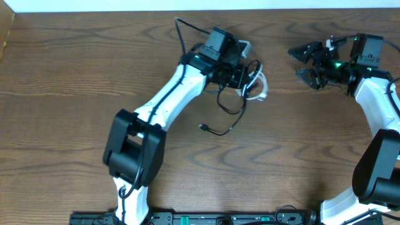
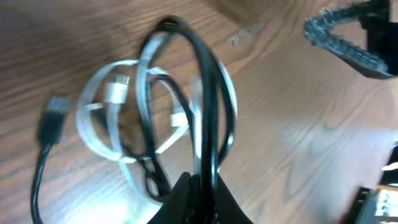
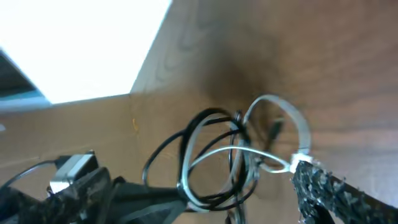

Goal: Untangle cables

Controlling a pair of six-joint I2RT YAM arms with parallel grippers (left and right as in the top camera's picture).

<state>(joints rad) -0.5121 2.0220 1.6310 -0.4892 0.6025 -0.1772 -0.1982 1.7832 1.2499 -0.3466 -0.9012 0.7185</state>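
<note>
Your left gripper [image 2: 200, 196] sits at the bottom centre of its wrist view, fingers pressed together on the black cable [image 2: 208, 93], which arches up out of the pinch. The white cable [image 2: 99, 118] loops through it above the wooden table [image 1: 75, 75] - the two are tangled. In the overhead view the bundle lies in the upper middle of the frame, and a black strand trails down-left to a plug [image 1: 204, 128] lying apart. Your right gripper [image 1: 297, 62] is at upper right, just beside the bundle - jaws spread, nothing between them.
</note>
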